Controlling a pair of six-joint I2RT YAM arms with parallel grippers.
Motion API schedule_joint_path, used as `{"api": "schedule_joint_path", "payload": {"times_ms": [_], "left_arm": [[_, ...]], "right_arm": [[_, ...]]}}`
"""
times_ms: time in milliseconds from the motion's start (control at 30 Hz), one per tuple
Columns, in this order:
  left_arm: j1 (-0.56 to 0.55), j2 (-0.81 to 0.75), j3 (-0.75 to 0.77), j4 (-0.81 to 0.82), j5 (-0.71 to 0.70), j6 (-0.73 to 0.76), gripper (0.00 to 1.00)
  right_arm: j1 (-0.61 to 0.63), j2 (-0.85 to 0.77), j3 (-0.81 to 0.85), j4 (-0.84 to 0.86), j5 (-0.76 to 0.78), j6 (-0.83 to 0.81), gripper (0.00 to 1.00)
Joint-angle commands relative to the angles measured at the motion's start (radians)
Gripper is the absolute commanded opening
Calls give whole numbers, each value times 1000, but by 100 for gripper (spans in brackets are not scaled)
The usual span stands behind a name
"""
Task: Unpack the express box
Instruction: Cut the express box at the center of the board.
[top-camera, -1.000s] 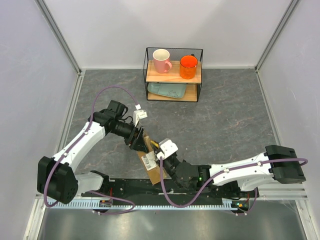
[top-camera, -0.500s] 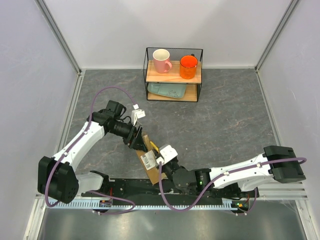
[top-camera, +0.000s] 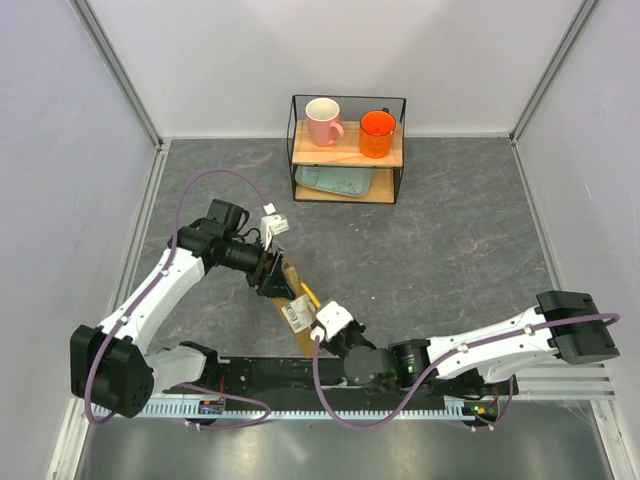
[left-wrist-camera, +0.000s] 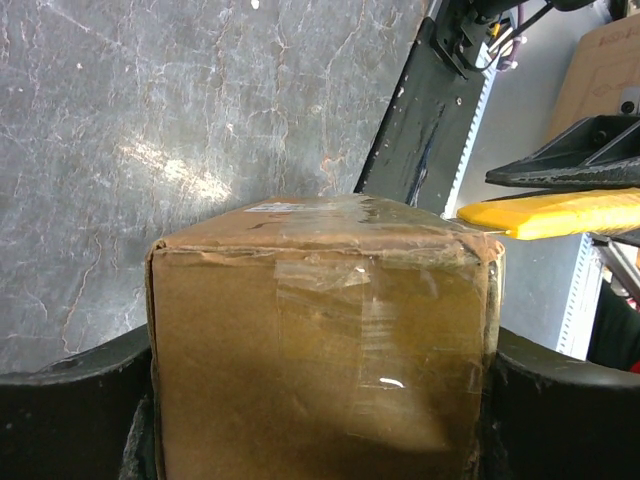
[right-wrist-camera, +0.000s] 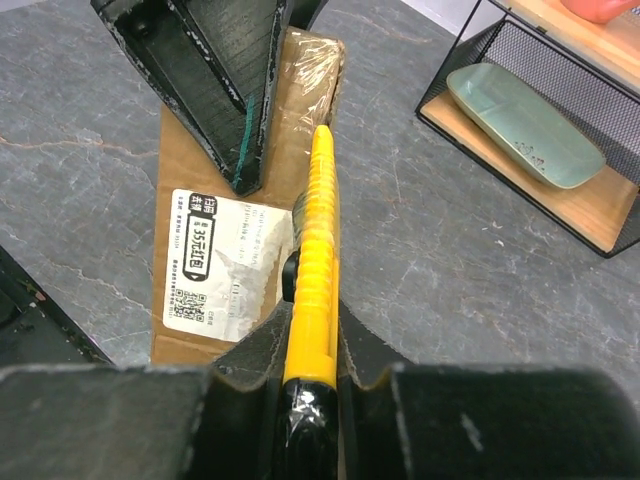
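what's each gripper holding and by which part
Left gripper: express box, across its sides at the far end. Right gripper: yellow utility knife, by its handle.

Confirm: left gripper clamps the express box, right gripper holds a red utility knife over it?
Wrong colour: the utility knife is yellow, not red, per the right wrist view. Left gripper does clamp the express box; right gripper holds the knife over it.

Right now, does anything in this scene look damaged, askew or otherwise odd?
Only minor wear: the shipping label on the express box is creased, and the clear tape across its end is wrinkled. Nothing spilled or broken.
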Motion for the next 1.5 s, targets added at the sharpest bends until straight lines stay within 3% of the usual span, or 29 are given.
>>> {"api": "schedule_joint_path", "payload": {"times_ms": [0,333,1000,1467], "left_arm": [[-17,-38,14,75,25,33,47],[-89,-78,66,103,-104,27,46],[-151,-95,56,90,-131,28,46],[-158,-94,60,86,-131,27,46]], "right_arm": [[16,-39,52,29,-31,-61,0],[16,-56,127,137,-55,-113,0],[13,-24,133,275,-84,-171,0],[-13,-2,144,275,-129,-168,16]]}}
